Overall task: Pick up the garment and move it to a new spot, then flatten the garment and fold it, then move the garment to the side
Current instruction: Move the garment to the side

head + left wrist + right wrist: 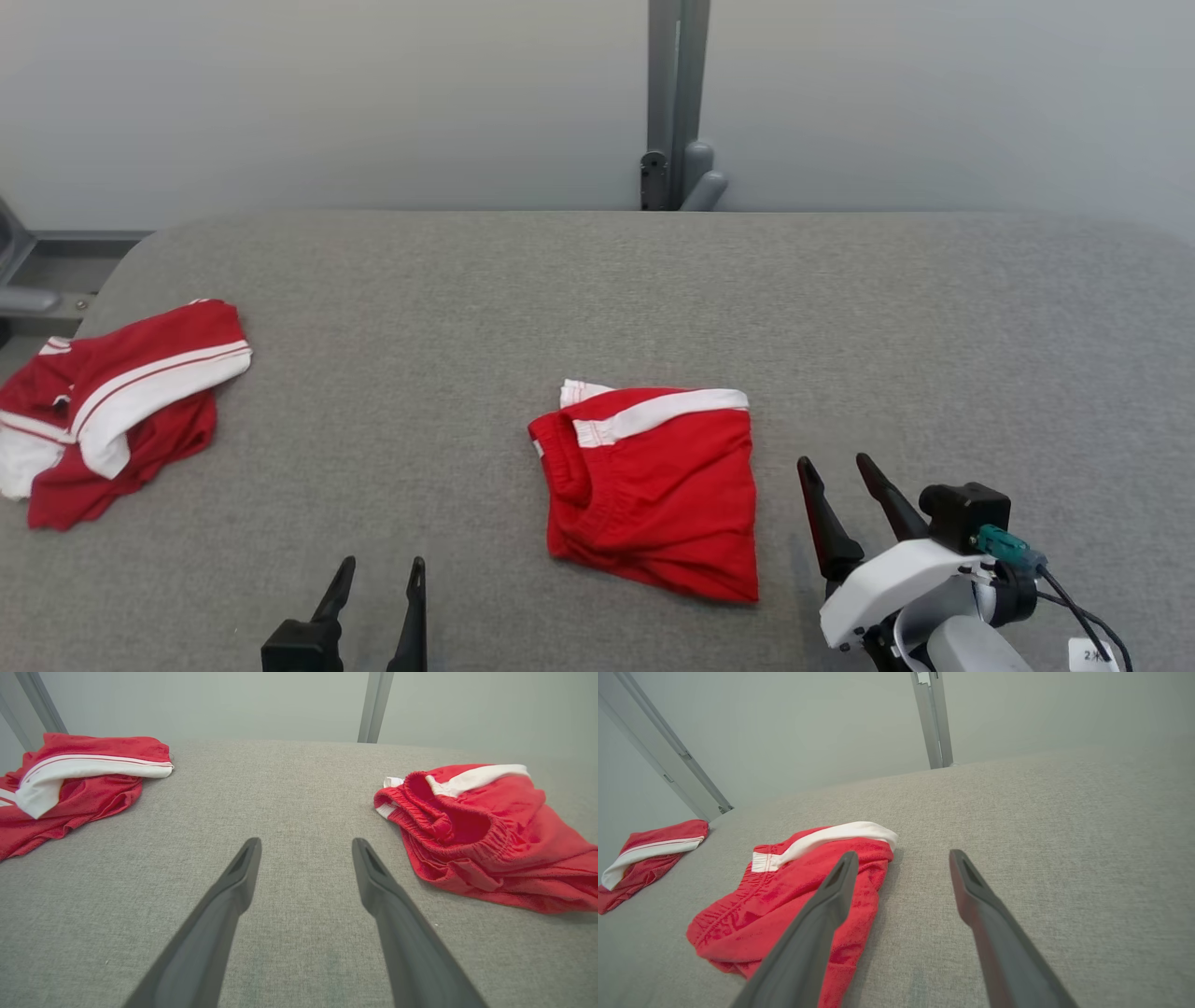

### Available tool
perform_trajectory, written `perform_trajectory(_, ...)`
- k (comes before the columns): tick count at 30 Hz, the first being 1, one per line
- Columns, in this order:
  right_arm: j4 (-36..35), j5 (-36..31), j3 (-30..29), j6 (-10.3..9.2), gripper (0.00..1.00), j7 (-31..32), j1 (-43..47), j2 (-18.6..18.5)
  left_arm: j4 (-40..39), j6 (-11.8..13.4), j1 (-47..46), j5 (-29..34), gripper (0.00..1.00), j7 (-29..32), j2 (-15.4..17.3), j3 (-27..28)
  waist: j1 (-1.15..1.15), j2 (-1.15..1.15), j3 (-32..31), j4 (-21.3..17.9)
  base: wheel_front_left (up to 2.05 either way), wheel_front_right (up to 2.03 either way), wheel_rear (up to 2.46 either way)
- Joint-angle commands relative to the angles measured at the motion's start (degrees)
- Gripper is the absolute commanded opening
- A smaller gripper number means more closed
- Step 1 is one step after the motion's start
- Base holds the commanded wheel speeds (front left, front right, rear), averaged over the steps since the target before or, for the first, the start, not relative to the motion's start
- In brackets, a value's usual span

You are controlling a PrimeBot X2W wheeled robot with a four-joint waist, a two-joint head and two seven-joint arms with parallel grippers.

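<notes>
Sitting folded near mid-tabletop (597, 299): red garment (653, 485), roughly square. White stripe runs along its far edge, and the elastic waistband is bunched on the side toward the robot's left. Near edge is slightly rumpled, not perfectly flat.

Left fingers (334, 593): spread apart, holding nothing, at the near edge left of the garment, with bare grey fabric between them. The left wrist view has these fingers (231, 891) pointing across open tabletop, with the garment (481, 830) off to the right and its waistband opening facing the camera.

Right fingers (822, 518): also spread, nothing gripped, just beside the garment's right edge with a gap to the cloth. In the right wrist view one finger (983, 905) is over bare tabletop while the other overlaps the garment (784, 891); can't tell their height above it.

Second garment (121, 411): red with white bands, crumpled, at the tabletop's left edge, well apart from the folded one.

Grey post (677, 103) stands behind the far edge.
</notes>
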Motion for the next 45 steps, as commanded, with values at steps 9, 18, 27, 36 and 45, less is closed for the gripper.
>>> perform_trajectory(9,10.27,11.12,3.16,0.01,1.0,-0.15,-7.0,-0.21,0.97,-0.72,-0.58,0.26,1.0,0.0,0.18,0.09,0.0,0.0,3.95,9.38,0.0,0.0,0.0)
perform_trajectory(18,22.87,16.06,6.18,0.0,1.0,-0.15,-14.31,-0.25,1.37,-1.33,-2.29,0.76,1.0,0.0,0.17,0.02,0.0,0.0,5.77,9.76,0.0,0.0,0.0)
perform_trajectory(27,25.45,19.76,11.14,0.0,0.0,-0.07,-15.7,-0.17,1.39,-1.29,-3.67,0.12,1.0,0.0,0.17,-1.25,0.0,0.0,6.39,8.83,0.0,0.0,0.0)
perform_trajectory(36,22.58,18.21,9.12,0.0,0.0,-0.09,-13.75,-0.26,0.63,-1.39,-2.04,-0.34,1.0,0.0,0.17,-1.51,0.0,0.0,3.19,2.7,0.0,0.0,0.0)
perform_trajectory(45,21.92,12.51,6.14,-0.01,0.0,-0.14,-12.03,-0.34,-1.0,-0.46,-2.46,-3.42,1.0,0.0,0.16,-3.55,0.0,0.0,1.06,-14.18,0.0,0.0,0.0)
